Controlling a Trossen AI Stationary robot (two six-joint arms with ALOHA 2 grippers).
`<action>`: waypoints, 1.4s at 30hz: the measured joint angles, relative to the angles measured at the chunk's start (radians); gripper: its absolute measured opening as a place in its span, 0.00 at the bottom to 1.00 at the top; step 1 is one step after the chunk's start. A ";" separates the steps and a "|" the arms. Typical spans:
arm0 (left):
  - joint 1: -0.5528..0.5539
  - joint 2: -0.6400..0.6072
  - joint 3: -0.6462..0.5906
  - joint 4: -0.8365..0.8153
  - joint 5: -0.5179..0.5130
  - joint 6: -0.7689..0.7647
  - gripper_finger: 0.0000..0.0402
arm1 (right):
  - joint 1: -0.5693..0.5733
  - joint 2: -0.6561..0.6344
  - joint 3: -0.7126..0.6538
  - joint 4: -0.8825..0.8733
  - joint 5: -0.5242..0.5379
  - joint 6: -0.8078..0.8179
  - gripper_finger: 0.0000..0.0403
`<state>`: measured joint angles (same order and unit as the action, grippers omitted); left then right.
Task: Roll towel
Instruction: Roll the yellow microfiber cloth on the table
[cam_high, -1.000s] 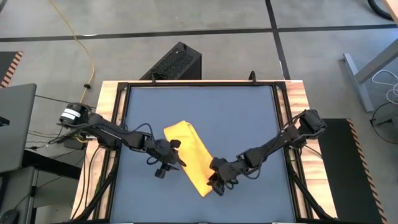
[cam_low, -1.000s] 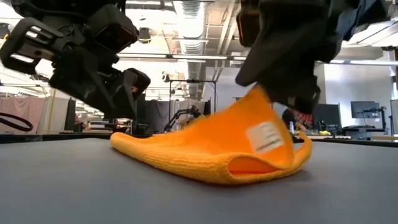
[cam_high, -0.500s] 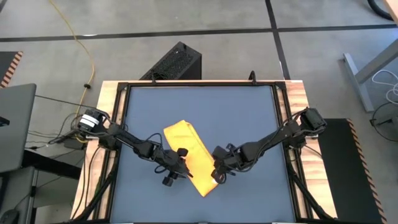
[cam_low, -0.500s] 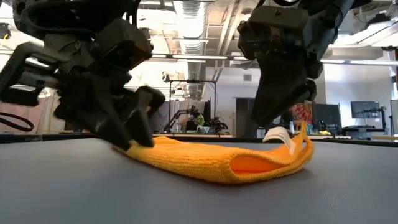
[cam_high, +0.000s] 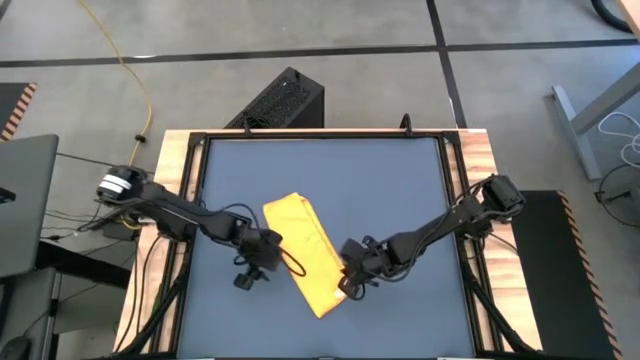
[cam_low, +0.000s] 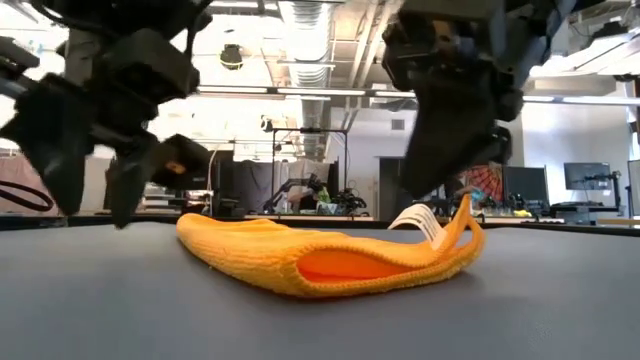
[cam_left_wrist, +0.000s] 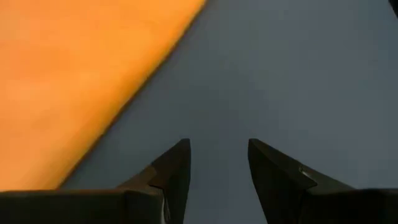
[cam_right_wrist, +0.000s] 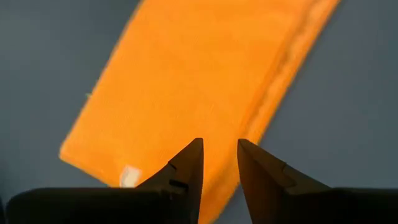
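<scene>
On the table (cam_high: 400, 190), both grippers, left (cam_high: 262, 262) and right (cam_high: 347, 283), flank the towel (cam_high: 305, 255), seemingly parted and empty

A robotics lab: exposed ceiling ducts (cam_low: 300, 20), monitors (cam_low: 588, 178), concrete floor (cam_high: 380, 90)

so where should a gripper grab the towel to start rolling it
Probably the towel's near short end, where the low view shows the folded layers gaping open. Come from above with the right gripper, already at that end, and pinch the lifted edge by the white tag.

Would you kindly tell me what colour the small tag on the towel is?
White, on the yellow-orange towel; the tag shows best in the right wrist view.
</scene>
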<state>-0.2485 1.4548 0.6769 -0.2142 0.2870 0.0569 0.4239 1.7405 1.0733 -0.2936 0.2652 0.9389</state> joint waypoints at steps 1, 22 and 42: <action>0.000 -0.028 0.000 -0.007 -0.012 0.002 0.37 | -0.002 0.000 0.000 0.008 0.003 -0.017 0.31; -0.186 0.332 0.216 0.515 -0.152 0.245 0.37 | -0.110 0.000 0.000 0.052 0.076 -0.187 0.31; -0.336 0.578 0.362 0.496 -0.607 0.211 0.25 | 0.114 0.000 0.001 0.084 0.436 0.007 0.31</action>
<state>-0.5849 2.0323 1.0393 0.2814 -0.3200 0.2679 0.5379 1.7405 1.0740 -0.2092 0.7008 0.9458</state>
